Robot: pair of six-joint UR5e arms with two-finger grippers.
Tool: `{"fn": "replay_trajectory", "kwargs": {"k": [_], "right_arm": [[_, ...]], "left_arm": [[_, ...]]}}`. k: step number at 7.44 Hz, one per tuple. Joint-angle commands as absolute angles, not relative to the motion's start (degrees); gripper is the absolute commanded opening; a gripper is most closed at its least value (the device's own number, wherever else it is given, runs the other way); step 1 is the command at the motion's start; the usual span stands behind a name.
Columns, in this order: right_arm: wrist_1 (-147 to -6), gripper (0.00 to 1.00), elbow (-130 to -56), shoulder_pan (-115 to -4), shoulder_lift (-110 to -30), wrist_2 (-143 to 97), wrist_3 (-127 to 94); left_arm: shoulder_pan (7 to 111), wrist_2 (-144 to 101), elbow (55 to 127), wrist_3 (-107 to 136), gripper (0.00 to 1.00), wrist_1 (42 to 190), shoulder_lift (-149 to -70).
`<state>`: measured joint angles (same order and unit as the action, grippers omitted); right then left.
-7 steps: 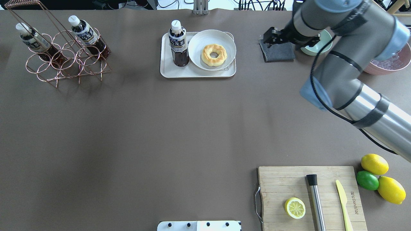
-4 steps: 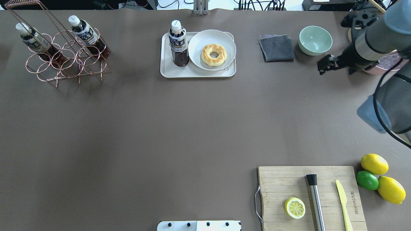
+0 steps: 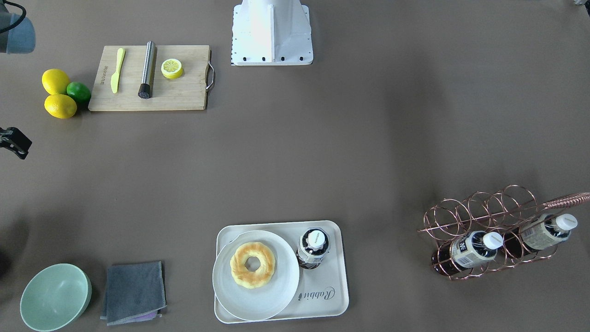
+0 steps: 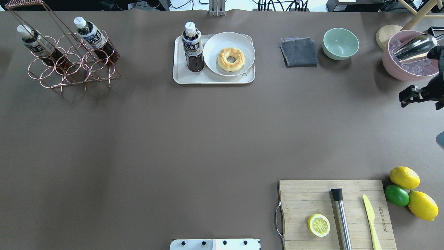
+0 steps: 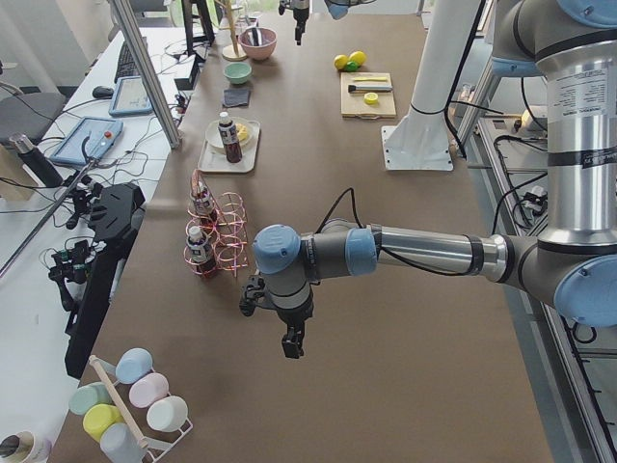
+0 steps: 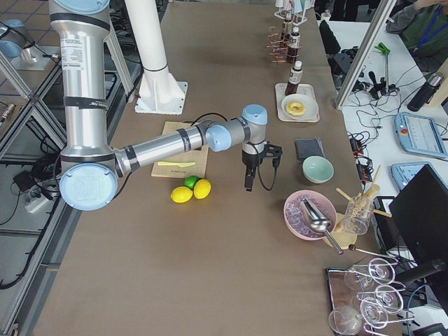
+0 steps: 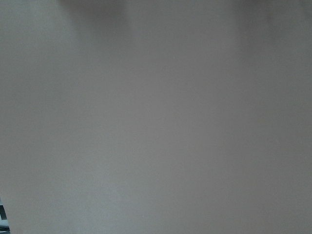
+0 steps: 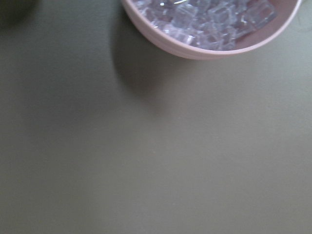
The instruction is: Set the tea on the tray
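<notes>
Our tea (image 4: 193, 48) stands upright on the tray (image 4: 208, 79) beside the doughnut plate (image 4: 215, 43), the copper rack (image 4: 69, 63) well apart. Over the brown surface (image 4: 208, 139), we cannot tell whether our right fingers (image 4: 404, 97) or left fingers (image 5: 290, 340) gape.

Open table (image 4: 173, 139) between tray (image 4: 208, 79) and cutting board (image 4: 301, 198), plate (image 4: 212, 43) and tea (image 4: 193, 48) fill tray

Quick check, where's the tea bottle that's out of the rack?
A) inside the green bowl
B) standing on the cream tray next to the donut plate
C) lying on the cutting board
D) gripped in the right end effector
B: the tea stands upright on the tray, right beside the plate that holds the donut.
</notes>
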<state>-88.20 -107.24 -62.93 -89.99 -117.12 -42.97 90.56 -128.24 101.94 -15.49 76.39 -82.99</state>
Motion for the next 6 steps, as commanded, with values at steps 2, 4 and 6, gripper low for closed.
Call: {"fn": "replay_trajectory", "kwargs": {"k": [2,4,6], "right_arm": [[-97.9,1.00,-99.9,-79.7,-90.8,-124.1,-11.0],[-101.3,1.00,-98.5,-85.8,-91.1,-124.1,3.7],[-101.4,1.00,-99.0,-86.2,-90.7,-124.3,4.4]], "left_arm": [[90.4,-128.3,101.6,-15.1,0.99,77.3,-83.3],[90.4,-128.6,101.9,-15.4,0.99,77.3,-83.6],[90.4,-128.8,101.9,-15.2,0.99,77.3,-83.7]]}}
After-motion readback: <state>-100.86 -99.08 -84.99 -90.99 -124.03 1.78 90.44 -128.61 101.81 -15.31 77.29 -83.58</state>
